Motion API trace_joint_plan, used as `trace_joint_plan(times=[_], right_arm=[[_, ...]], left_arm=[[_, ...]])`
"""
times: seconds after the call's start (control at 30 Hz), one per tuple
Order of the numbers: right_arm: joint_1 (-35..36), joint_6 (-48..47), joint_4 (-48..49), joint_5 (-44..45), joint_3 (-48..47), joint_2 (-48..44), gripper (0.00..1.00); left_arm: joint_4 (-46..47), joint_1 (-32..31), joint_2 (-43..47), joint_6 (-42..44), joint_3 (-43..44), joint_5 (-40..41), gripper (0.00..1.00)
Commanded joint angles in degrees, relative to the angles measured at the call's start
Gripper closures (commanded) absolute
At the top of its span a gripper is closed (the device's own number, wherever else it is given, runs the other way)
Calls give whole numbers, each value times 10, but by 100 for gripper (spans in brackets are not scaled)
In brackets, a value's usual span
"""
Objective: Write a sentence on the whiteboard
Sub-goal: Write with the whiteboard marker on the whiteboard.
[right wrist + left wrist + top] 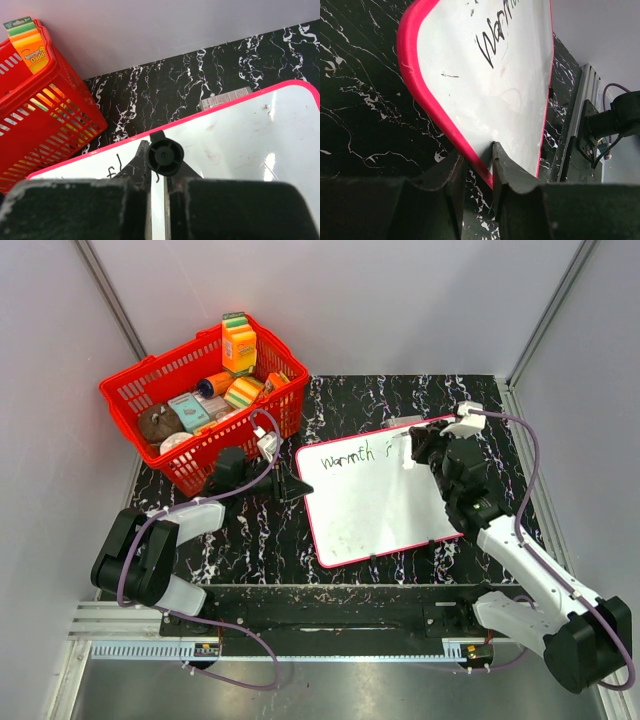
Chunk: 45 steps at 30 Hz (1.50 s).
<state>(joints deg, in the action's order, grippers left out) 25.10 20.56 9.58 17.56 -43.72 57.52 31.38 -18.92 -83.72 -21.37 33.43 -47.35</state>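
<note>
The whiteboard (375, 505) is propped at a slope above the black marbled table, its far edge raised, with "Warmth" and a further stroke written in black (345, 455) along its far edge. My left gripper (293, 485) is shut on the board's left red-pink frame; in the left wrist view the fingers (477, 157) straddle that frame (435, 115). My right gripper (420, 445) is shut on a marker (408, 457), held slanted over the board's far edge just right of the writing. In the right wrist view the marker's black end (165, 156) shows between the fingers, above the board (240, 145).
A red basket (130, 400) full of sponges and packets stands at the far left, close to the board's far left corner; it also shows in the right wrist view (30, 125). A small grey labelled strip (225, 98) lies just beyond the board's far edge. Grey walls enclose the table.
</note>
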Motion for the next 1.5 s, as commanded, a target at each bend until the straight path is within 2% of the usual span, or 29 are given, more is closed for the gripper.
trace_joint_plan(times=[0.0, 0.6, 1.47], right_arm=[[-4, -9, 13, 16, 5, 8, 100], [-7, -6, 13, 20, 29, 16, 100], [-7, 11, -12, -1, 59, -18, 100]], left_arm=[[-11, -15, 4, 68, 8, 23, 100], [-11, -15, 3, 68, 8, 22, 100], [-12, -15, 4, 68, 8, 22, 100]])
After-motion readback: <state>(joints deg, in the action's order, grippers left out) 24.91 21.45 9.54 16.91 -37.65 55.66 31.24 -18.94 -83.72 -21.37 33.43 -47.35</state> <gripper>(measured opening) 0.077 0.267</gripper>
